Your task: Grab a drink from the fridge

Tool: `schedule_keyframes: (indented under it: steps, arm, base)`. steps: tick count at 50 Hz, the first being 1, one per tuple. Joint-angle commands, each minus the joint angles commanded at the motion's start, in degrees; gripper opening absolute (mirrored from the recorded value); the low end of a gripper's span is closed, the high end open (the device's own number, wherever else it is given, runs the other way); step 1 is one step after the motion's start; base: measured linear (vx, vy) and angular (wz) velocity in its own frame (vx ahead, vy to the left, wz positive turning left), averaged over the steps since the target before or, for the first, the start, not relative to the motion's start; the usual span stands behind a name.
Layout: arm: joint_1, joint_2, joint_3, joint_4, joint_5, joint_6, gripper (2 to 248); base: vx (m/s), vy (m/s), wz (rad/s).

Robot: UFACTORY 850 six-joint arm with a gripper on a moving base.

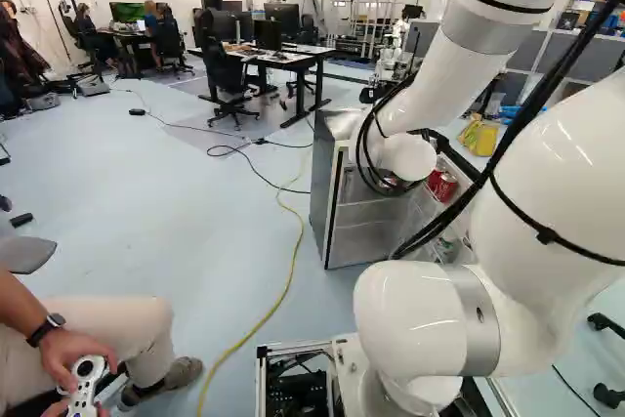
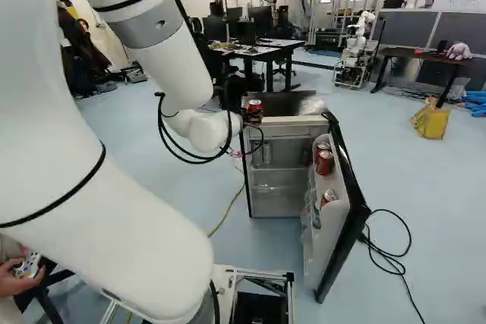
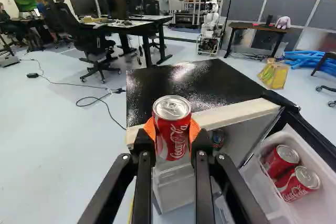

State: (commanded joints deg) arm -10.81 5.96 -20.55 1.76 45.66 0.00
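Pale floor (image 3: 63,156), workshop grade, spreading beyond and below the pincer (image 3: 172,130); desk (image 3: 139,25), black-legged, well ahead of it. Item one, the drink: red can (image 3: 172,148), upright, pinched from two sides by the orange pads, which bear on its flanks and leave the lid bare; we take this as a sound hold, since the curved wall sits centred between them. Item two, small fridge (image 3: 184,85), dark top ahead of the pincer, cabinet mouth below it; we cannot tell whether the can hangs over the front edge or just short of it, though we see no shelf under its base. Item three, door (image 2: 345,240), beside the pincer, swung wide, presumably to give the arm room to reach in. Item four, two spare cans (image 3: 286,161), leaning in the door's pocket, whose wall probably keeps them from tumbling out. Condition: we judge the grab made, with drawing away from the fridge left to do. Handling note: we would keep the can level and clear of door and top, as a knock could twist it in the pads.
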Motion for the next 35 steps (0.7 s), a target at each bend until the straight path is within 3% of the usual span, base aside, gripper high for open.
schedule_keyframes:
  steps: [35]
  arm:
    - [-1.2, -1.8, -6.4, 0.0, -6.6, 0.0, 81]
  base:
    - [0.0, 0.0, 0.0]
